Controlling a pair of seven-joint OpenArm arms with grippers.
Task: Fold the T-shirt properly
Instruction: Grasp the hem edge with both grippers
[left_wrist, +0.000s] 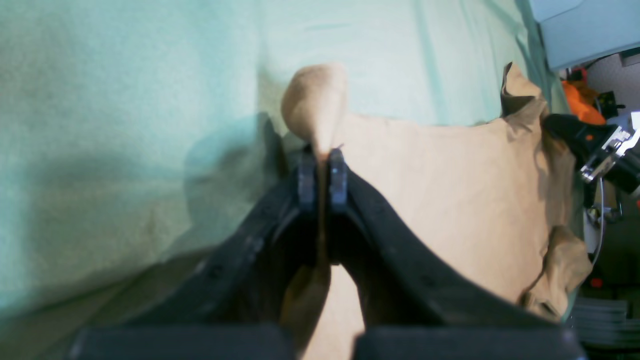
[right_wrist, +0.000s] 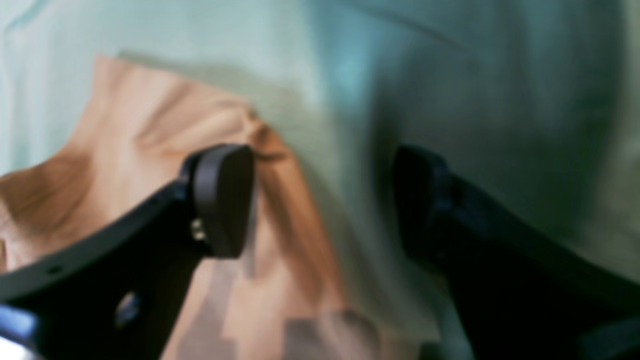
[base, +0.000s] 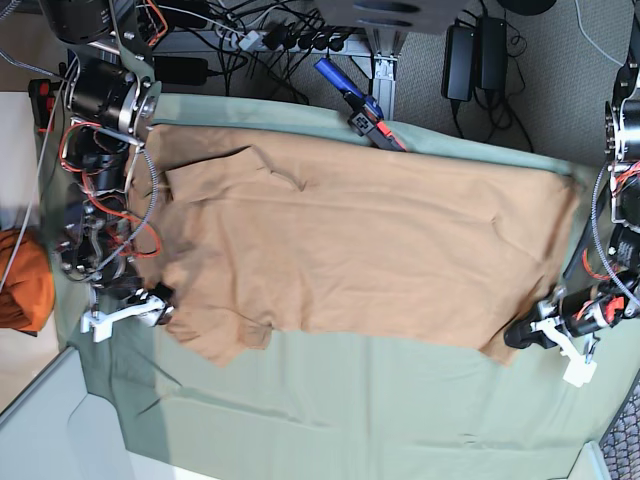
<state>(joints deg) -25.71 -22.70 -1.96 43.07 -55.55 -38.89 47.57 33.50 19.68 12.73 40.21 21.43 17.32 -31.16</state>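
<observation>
The tan T-shirt (base: 350, 240) lies spread flat on the pale green cloth (base: 350, 410), with its neck end at the left of the base view. My left gripper (base: 522, 334) is shut on the shirt's near right hem corner. In the left wrist view (left_wrist: 322, 172) a pinched fold of tan cloth (left_wrist: 315, 105) sticks up past the fingertips. My right gripper (base: 160, 297) is at the shirt's left sleeve end. In the blurred right wrist view (right_wrist: 320, 200) it is open, with one finger (right_wrist: 222, 200) over the shirt (right_wrist: 140, 150) and the other over green cloth.
A brighter orange cloth bundle (base: 25, 280) lies off the table at the left. A blue clamp (base: 350, 100) and cables sit at the table's far edge. Green cloth (left_wrist: 125, 125) stretches in front of the shirt. The table's near corner (base: 60, 430) is at the lower left.
</observation>
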